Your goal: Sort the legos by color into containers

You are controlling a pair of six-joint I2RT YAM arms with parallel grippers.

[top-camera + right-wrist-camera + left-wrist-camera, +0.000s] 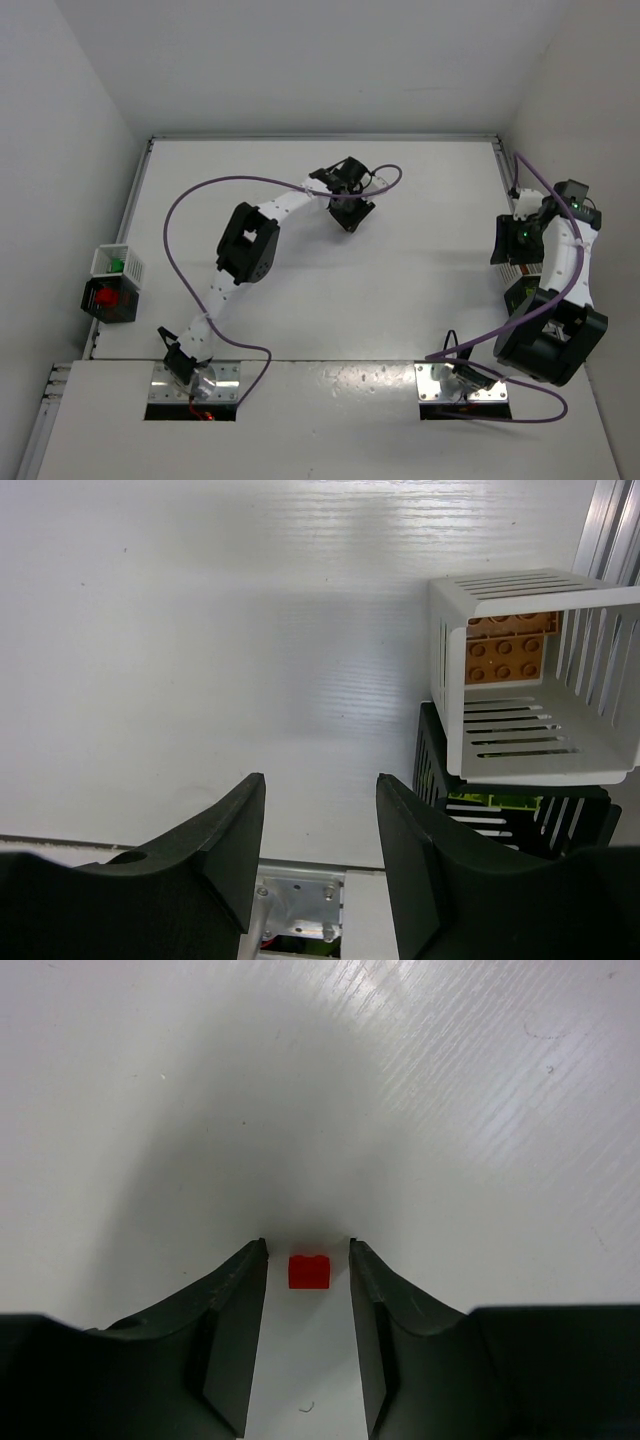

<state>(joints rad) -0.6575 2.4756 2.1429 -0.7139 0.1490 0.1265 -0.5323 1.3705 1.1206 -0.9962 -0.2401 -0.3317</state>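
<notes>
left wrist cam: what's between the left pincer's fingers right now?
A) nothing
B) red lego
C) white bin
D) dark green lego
B: a small red lego lies on the white table between the fingers of the left pincer, with a visible gap on each side, so it is not gripped yet.

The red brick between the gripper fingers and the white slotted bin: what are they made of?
The red brick looks like moulded plastic: even saturated colour, crisp edges, little shine. The white bin seems thin plastic too, though painted sheet metal is possible: flat, slotted walls, smooth satin finish.
</notes>
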